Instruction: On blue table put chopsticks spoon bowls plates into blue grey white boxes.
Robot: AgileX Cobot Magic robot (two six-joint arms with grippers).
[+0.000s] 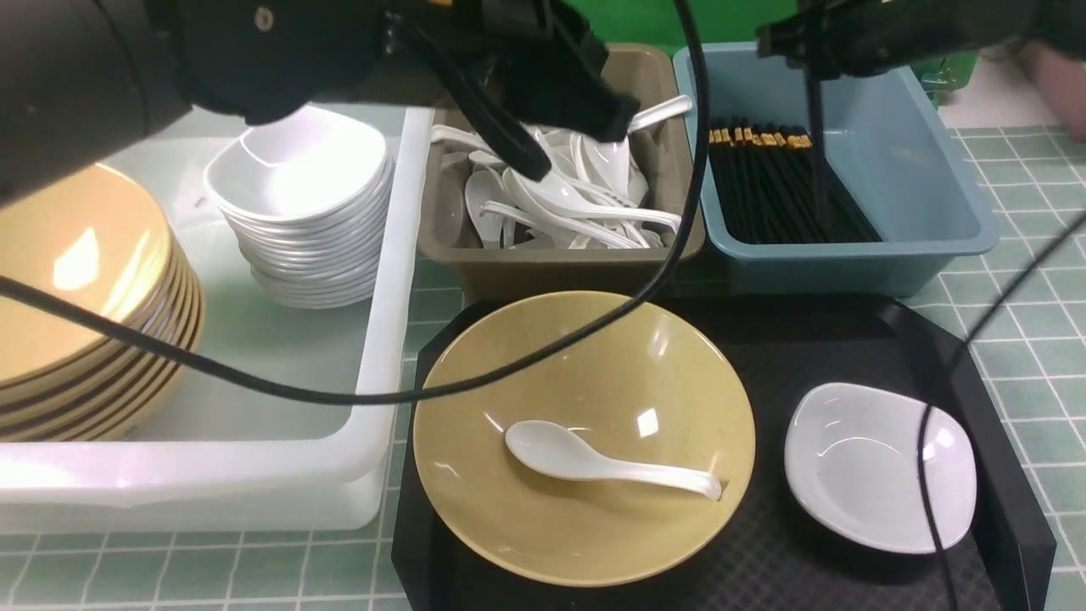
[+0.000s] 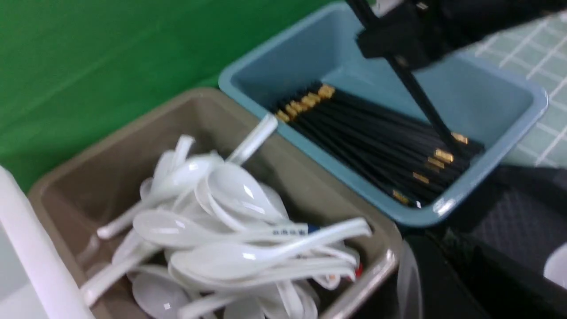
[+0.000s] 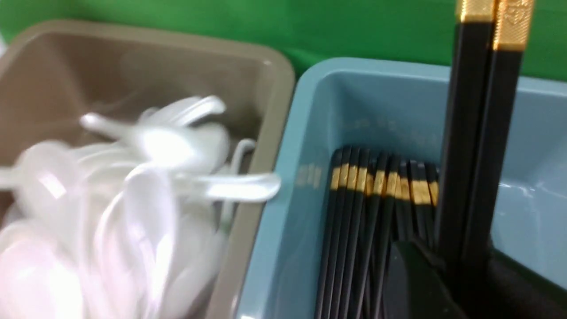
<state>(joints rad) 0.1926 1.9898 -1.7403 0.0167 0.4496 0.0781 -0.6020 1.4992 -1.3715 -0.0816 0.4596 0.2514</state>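
Right tool is clamped on a pair of chopsticks, held upright with gold ends up over the blue box. Their lower tips reach down to the chopstick stack lying in that box; I can't tell if they touch. Left tool is closed and empty, hanging over the grey box, which is full of white spoons. On the black tray sits a yellow bowl with one spoon lying in it, and a white dish is just beside it on the right. White box, on the left, carries stacked yellow bowls and stacked white dishes. All of it sits on the green-tiled bench. Writing: there's small dark print with a blue mark on one spoon handle in the grey box, too small to read. I also see faint marks on the blue box's inner wall; I can't make out what they are. Gold caps look knurled; nothing legible.
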